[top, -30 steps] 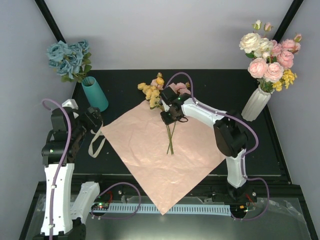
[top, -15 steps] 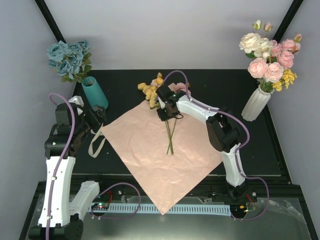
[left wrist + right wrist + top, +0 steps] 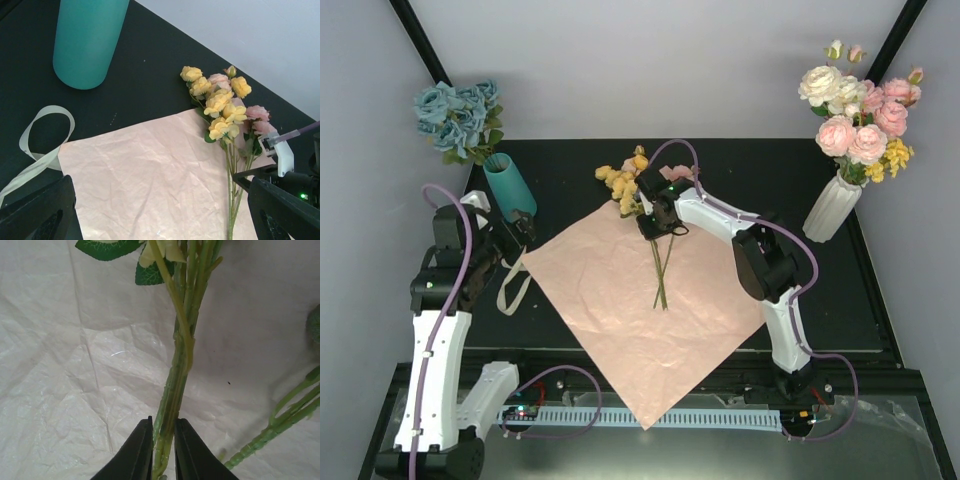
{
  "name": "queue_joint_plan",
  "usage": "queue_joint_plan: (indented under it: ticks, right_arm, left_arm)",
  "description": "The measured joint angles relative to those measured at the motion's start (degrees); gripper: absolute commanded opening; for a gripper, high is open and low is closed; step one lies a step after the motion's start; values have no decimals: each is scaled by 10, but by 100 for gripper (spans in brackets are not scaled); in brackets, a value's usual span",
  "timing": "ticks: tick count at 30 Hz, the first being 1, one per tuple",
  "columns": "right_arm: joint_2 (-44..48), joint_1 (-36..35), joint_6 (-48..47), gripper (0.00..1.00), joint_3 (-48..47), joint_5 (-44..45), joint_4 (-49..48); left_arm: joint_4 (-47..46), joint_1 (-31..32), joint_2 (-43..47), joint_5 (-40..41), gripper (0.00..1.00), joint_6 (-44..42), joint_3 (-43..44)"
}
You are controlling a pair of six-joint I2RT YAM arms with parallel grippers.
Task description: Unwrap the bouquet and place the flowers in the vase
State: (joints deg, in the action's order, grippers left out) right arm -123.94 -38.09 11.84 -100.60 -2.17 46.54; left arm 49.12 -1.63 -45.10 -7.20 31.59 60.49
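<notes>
Worktop [image 3: 770,170]: black, backed by pale walls.
Paper [image 3: 610,310]: pink, crinkled, spread flat as a diamond, near corner overhanging the front edge.
Flowers [image 3: 623,185]: lying across the paper's far corner, yellow and pink heads off the sheet toward the rear, green stems pointing toward the near side.
Right hand [image 3: 655,222]: down on the stems just below the heads; grip not discernible from above.
Vase [image 3: 510,188]: teal, far left, blue blooms [image 3: 458,115] at its mouth.
Left hand [image 3: 520,232]: held high over the table, overlapping the vase's foot as seen from above.
Ribbon [image 3: 512,285]: beige, looped loose, just left of the paper.
White ribbed vase [image 3: 832,208]: far right, holding pink and cream roses [image 3: 860,110].
</notes>
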Motion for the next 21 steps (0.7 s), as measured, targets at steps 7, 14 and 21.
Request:
queue_joint_plan:
  ticks: [7,14,21]
  right_arm:
    - [-8,4,-3,1,-2,-4,0]
    - [-16,6,-4,2,-12,-15,3]
    - [23,6,-4,2,-13,-17,7]
  left_arm:
    - [0,4,-7,0,99,-1,0]
    - [-5,10,-7,-12,99,-2,0]
    - [-8,13,-8,-25,99,-3,0]
